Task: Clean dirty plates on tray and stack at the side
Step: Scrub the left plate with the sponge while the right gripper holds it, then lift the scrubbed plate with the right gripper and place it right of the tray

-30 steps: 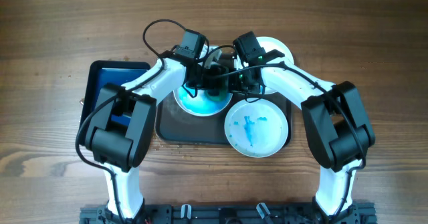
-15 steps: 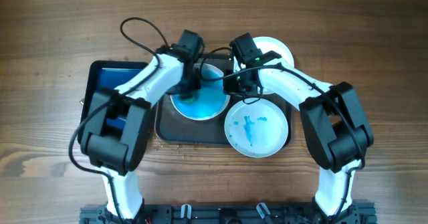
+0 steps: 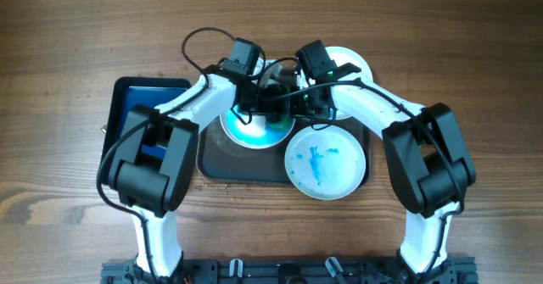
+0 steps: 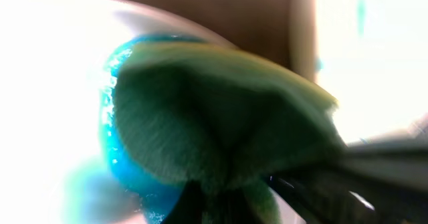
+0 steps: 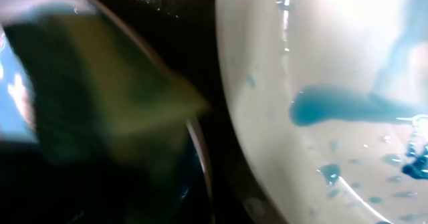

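**Q:** Where's the plate (image 3: 254,131)?

**A:** On the tray (image 3: 227,165), at its 11 o'clock, wet w/ blue paint. My left gripper (image 3: 253,109) is clenched on the green sponge (image 4: 221,117), pressing it to the plate. My right gripper (image 3: 310,106) is clamped tight at the plate's 3 o'clock; can't tell if it's on the rim.

**Q:** Handling?

**A:** Prob. stiff, light, slick, breakable. I'd pinch the rim. The second plate (image 3: 325,161) is at 4 o'clock, the third plate (image 3: 352,62) at 1.
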Controlling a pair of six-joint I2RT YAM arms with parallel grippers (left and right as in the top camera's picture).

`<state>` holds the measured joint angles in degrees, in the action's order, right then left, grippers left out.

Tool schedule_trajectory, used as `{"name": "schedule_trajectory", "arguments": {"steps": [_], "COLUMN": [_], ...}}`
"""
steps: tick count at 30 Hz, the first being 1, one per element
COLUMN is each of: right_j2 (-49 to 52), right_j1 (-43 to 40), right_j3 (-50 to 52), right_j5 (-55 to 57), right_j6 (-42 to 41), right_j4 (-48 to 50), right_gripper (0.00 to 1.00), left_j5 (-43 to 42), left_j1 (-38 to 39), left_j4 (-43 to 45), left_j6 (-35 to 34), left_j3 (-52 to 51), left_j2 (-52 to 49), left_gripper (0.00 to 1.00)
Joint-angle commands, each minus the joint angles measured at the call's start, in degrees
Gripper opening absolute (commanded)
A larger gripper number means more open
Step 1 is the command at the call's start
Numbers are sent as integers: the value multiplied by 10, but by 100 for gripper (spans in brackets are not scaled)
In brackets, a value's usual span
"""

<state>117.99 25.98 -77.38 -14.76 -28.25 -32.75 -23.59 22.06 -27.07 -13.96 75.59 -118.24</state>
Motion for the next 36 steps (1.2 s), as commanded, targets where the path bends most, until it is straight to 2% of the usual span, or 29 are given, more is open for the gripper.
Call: {"name": "schedule_trajectory", "arguments": {"steps": [1, 3, 4, 8, 9, 11, 18, 19, 24, 28, 32, 36], "right_j2": [7, 7, 7, 7, 7, 7, 7, 7, 7, 7, 7, 7], "right_j1": [5, 5, 5, 5, 5, 5, 5, 5, 5, 5, 5, 5], "right_j3": [10, 10, 10, 10, 10, 10, 10, 10, 10, 10, 10, 10], "right_j5": [12, 12, 12, 12, 12, 12, 12, 12, 12, 12, 12, -3], "right_j6": [-3, -3, -3, -3, -3, -3, -3, -2, -2, 2, 3, 16], "right_j4": [-8, -8, -8, -7, -7, -8, -8, -8, -9, -9, -9, -5], "right_gripper": [4, 4, 4, 4, 4, 4, 4, 4, 4, 4, 4, 4], "left_j5": [388, 513, 539, 564, 551, 461, 183, 163, 146, 146, 146, 147], "left_j1": [-14, -14, -14, -13, -12, -9, -11, -13, -61, -157, -249, -301], "left_j4": [-21, -61, -82, -162, -179, -222, -248, -250, -266, -303, -330, -371], "left_j6": [-155, -188, -202, -272, -272, -257, -56, -45, -45, -45, -45, -44], "left_j3": [0, 0, 0, 0, 0, 0, 7, 13, 63, 112, 116, 116], "left_j2": [-6, -6, -6, -6, -6, -6, -3, 3, 62, 122, 165, 169], "left_gripper": [4, 4, 4, 4, 4, 4, 4, 4, 4, 4, 4, 4]}}
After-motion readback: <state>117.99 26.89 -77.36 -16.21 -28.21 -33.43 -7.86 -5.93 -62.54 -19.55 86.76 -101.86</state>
